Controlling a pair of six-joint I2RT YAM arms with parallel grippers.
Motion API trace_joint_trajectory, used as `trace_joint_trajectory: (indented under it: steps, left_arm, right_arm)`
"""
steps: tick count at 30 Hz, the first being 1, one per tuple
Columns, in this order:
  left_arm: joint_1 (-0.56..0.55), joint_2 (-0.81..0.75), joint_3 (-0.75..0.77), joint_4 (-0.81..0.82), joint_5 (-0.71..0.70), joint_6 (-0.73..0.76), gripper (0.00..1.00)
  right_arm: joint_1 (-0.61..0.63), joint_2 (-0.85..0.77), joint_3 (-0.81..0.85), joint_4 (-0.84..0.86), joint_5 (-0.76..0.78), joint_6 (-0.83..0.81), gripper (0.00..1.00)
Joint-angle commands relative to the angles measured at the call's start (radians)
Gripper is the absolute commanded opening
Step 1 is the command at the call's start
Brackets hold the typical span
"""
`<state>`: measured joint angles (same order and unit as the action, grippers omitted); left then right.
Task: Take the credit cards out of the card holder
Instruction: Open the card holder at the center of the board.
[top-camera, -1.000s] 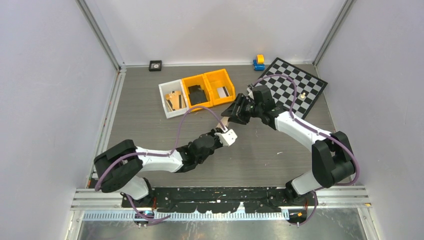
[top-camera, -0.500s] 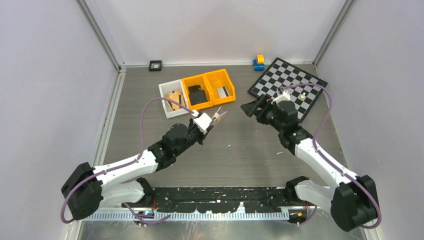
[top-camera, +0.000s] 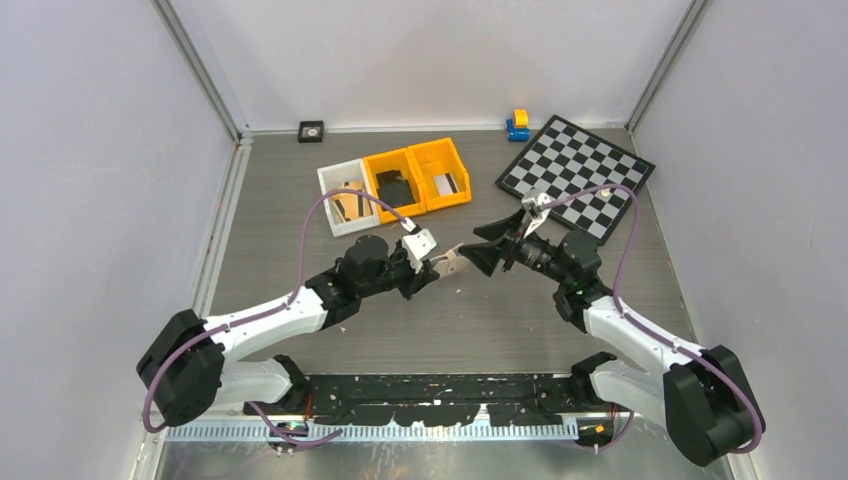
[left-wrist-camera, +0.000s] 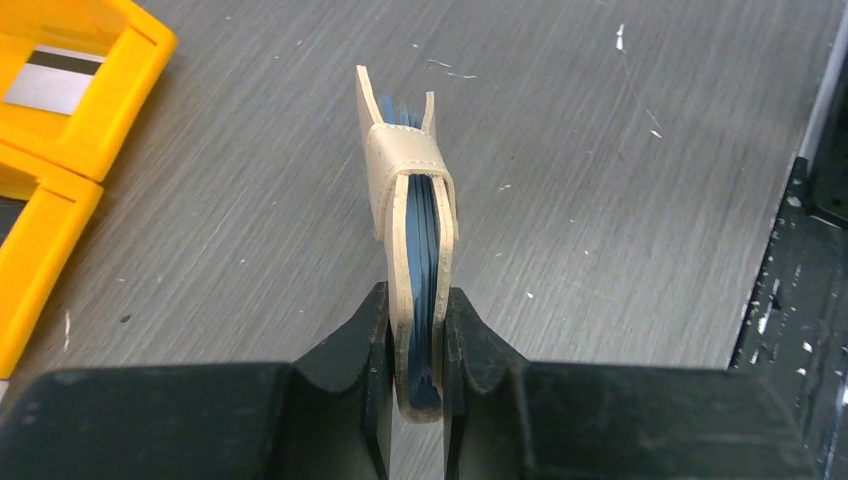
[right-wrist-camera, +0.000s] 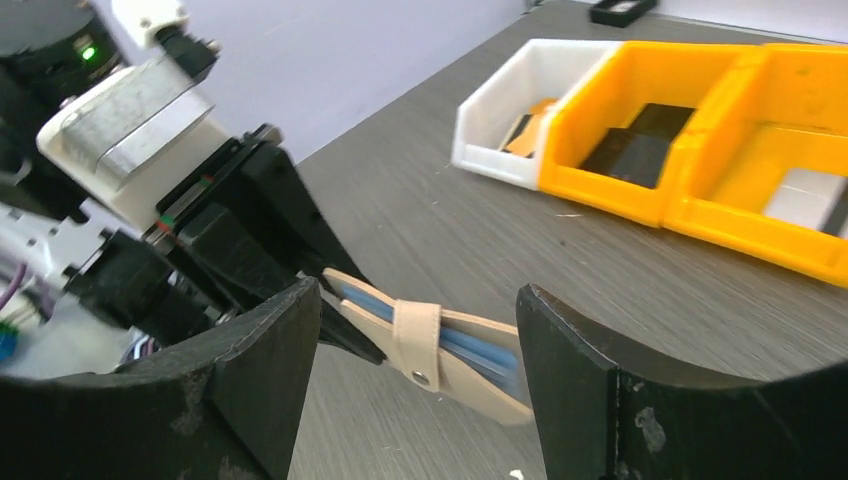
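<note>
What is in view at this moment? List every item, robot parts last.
card holder: one, beige, held above the table
blue cards: several, edges only, inside the card holder
white bin: one, far left of centre, tan and black items inside
yellow bins: two, right of the white bin
black items: number unclear, in the middle bin
striped card: one, silvery grey, in the right yellow bin
chessboard: one, black and white, far right
toy: one, yellow and blue, far edge
black square: one, far left edge
table: grey
left gripper: shut on the card holder
right gripper: open, fingers near the card holder
</note>
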<state>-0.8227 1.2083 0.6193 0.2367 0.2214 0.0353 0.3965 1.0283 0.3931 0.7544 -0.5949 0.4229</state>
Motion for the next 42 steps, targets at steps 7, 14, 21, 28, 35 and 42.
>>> trace_joint_trajectory:
  steps: [7,14,21,28,35,42]
  left_arm:
    - [0.002,-0.039,0.06,0.011,0.173,0.025,0.0]
    - [0.002,-0.107,0.021,0.076,0.24,0.018,0.0]
    - [0.002,-0.134,0.0,0.114,0.274,0.014,0.0]
    - [0.002,-0.138,0.018,0.083,0.307,0.012,0.0]
    - [0.002,-0.147,0.014,0.083,0.289,0.016,0.0]
    - [0.002,-0.174,-0.035,0.148,0.078,-0.026,0.2]
  right_arm:
    - [0.173,0.002,0.19,-0.401,-0.121,-0.462,0.73]
    - [0.21,0.022,0.258,-0.55,-0.218,-0.563,0.73]
    - [0.215,0.042,0.315,-0.704,-0.218,-0.654,0.66]
    - [0.217,0.024,0.323,-0.774,-0.052,-0.67,0.66]
    - [0.217,0.059,0.352,-0.84,-0.085,-0.685,0.62]
    - [0.216,0.082,0.385,-0.844,-0.133,-0.652,0.2]
